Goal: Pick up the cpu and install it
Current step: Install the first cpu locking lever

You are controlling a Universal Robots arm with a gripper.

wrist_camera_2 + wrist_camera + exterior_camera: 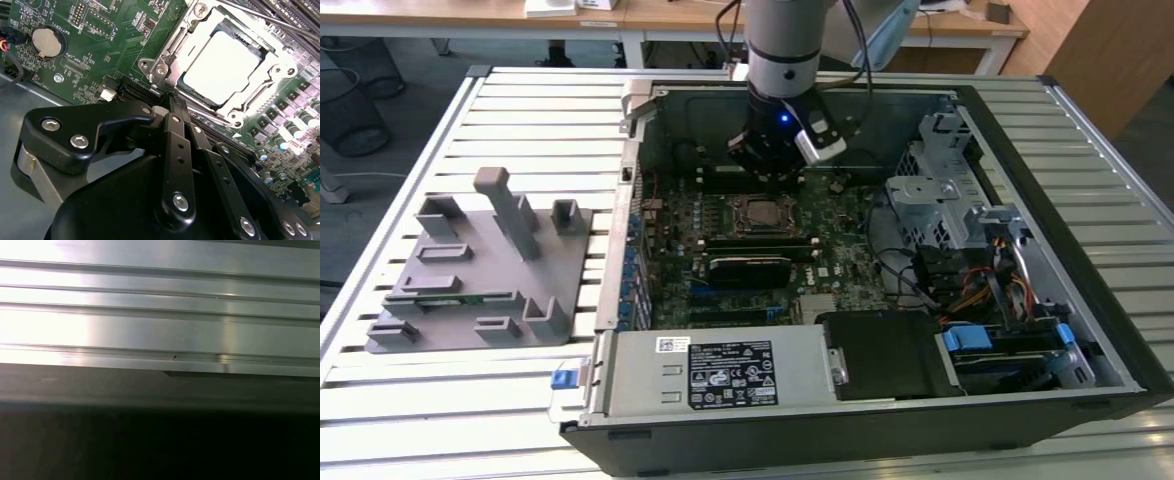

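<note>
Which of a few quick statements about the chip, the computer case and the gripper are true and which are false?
1. The chip sits in the socket on the motherboard. True.
2. The gripper hangs over the grey fixture block. False: it is inside the open computer case, just beside the socket.
3. The fixture block lies outside the case, toward the exterior view's left. True.
4. The case's side panel is on. False: it is open.

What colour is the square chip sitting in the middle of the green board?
The cpu is shiny silver-white, clearest in the second wrist view.
</note>
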